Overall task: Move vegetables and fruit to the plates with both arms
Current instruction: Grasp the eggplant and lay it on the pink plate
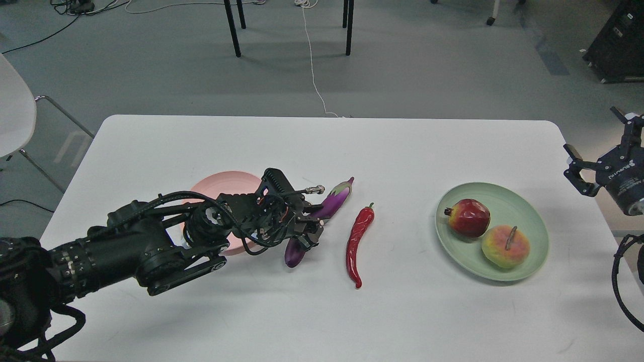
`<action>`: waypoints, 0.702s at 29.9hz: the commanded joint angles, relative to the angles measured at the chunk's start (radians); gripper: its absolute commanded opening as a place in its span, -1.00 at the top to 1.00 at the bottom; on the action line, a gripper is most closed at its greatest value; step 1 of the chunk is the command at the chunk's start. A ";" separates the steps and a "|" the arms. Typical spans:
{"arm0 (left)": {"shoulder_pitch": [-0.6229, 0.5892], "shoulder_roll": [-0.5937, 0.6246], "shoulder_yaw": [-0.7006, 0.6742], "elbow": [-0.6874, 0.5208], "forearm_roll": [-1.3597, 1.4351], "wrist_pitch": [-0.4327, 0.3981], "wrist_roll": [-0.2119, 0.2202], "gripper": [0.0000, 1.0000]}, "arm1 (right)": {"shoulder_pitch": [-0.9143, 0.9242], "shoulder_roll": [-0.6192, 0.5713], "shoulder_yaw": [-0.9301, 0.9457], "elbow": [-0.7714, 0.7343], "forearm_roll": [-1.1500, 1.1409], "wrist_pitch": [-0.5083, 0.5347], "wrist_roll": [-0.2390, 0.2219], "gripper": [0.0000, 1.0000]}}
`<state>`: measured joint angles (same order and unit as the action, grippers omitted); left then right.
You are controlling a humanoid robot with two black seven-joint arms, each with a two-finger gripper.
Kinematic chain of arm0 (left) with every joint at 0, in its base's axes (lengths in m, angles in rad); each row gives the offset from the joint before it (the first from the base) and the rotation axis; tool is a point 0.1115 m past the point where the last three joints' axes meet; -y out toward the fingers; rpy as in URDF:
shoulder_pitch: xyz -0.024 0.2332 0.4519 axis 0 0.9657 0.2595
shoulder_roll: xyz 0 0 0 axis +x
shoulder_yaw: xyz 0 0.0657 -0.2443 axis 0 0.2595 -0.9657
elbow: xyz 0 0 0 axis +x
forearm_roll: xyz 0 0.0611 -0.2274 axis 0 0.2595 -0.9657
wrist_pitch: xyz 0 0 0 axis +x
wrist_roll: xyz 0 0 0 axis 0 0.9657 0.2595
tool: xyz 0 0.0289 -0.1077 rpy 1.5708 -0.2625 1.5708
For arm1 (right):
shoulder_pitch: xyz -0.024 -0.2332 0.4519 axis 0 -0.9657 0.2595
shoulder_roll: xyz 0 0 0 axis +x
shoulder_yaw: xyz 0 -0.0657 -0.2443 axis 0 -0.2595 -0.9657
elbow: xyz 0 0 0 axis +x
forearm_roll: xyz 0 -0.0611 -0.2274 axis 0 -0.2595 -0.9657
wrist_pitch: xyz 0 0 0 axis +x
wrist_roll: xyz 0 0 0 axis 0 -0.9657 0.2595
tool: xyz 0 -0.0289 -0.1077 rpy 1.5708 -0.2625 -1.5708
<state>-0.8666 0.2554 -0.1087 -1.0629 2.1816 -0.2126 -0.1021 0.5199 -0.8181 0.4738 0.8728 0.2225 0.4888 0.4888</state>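
My left gripper (pixel 308 230) is shut on the middle of the purple eggplant (pixel 334 198), which lies slanted between the pink plate (pixel 221 182) and the red chili (pixel 358 240). My arm covers much of the pink plate. The chili lies on the white table just right of the eggplant. The green plate (pixel 508 193) at the right holds the pomegranate (pixel 470 217) and the peach (pixel 505 246). My right gripper (pixel 594 143) is open and empty beyond the table's right edge, apart from the green plate.
A white chair (pixel 15 105) stands off the table's left edge. Black table legs (pixel 232 27) and a white cable (pixel 314 75) are on the floor behind. A black case (pixel 619 42) sits at the far right.
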 commanded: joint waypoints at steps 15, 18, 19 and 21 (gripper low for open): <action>-0.123 0.445 0.027 -0.275 -0.140 -0.031 -0.044 0.78 | 0.012 -0.001 0.009 -0.003 -0.005 0.000 0.000 -0.98; -0.111 0.499 0.079 -0.270 -0.138 -0.018 -0.044 0.78 | 0.012 0.000 0.009 -0.005 -0.005 0.000 0.000 -0.98; -0.108 0.501 0.084 -0.262 -0.140 -0.016 -0.044 0.77 | 0.012 0.000 0.009 -0.003 -0.005 0.000 0.000 -0.98; -0.091 0.498 0.084 -0.241 -0.144 -0.016 -0.039 0.61 | 0.012 -0.001 0.008 -0.002 -0.006 0.000 0.000 -0.98</action>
<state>-0.9766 0.7458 -0.0347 -1.3292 2.0420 -0.2316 -0.1451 0.5323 -0.8179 0.4834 0.8692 0.2178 0.4886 0.4887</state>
